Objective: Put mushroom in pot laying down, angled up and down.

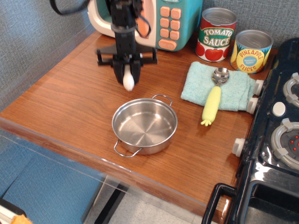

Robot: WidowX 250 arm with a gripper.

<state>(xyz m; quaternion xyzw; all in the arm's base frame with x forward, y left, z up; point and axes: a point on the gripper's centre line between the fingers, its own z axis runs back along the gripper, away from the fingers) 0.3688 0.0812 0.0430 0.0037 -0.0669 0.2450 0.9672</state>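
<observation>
My gripper (127, 77) is shut on the white plush mushroom (128, 81) and holds it clear of the wooden counter, behind and to the left of the pot. Only the mushroom's white stem end shows, pointing down between the black fingers (136, 73); its cap is hidden by the gripper. The shiny steel pot (145, 126) with two wire loop handles sits empty near the counter's front edge.
A toy microwave (161, 21) stands at the back behind the arm. Tomato sauce can (216, 35) and pineapple can (252, 51) stand at back right. A yellow-handled spoon (214, 97) lies on a teal cloth (229, 86). A black stove (275, 140) is at right.
</observation>
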